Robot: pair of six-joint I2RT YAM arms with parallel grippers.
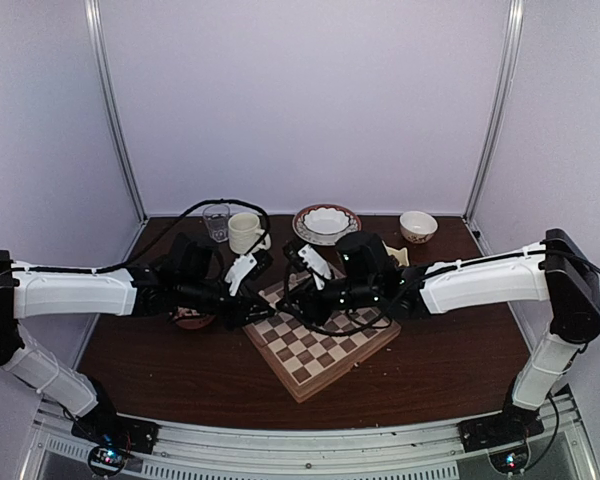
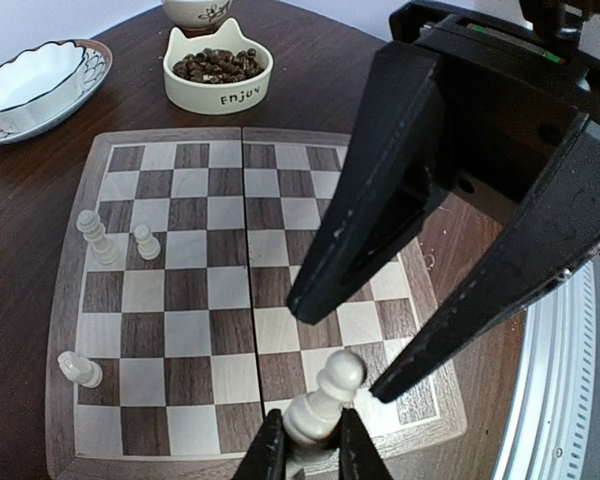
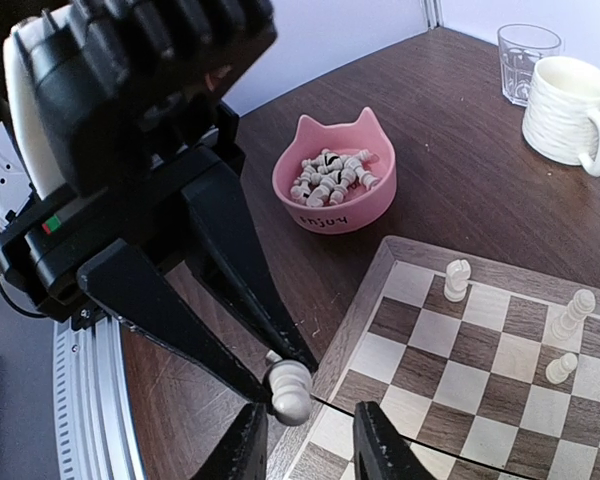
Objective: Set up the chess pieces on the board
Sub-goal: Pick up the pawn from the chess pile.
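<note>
Perhaps the main risk is above the flat checkered wooden chessboard (image 2: 212, 330), where two grippers meet at one tiny piece. If the left gripper (image 2: 317, 450) releases before the right gripper (image 3: 317, 445) holds firmly, the piece can fall, roll off the rim, or hit the three other cream pieces (image 2: 95, 238) toward the opposite edge. A squeeze on the round head may also make it slip. The left jaws are clamped on the small pale cream wooden pawn (image 2: 330, 392). The right jaws stand apart on both sides of its head, over the board's edge nearest the pink cat-eared bowl (image 3: 335, 180).
</note>
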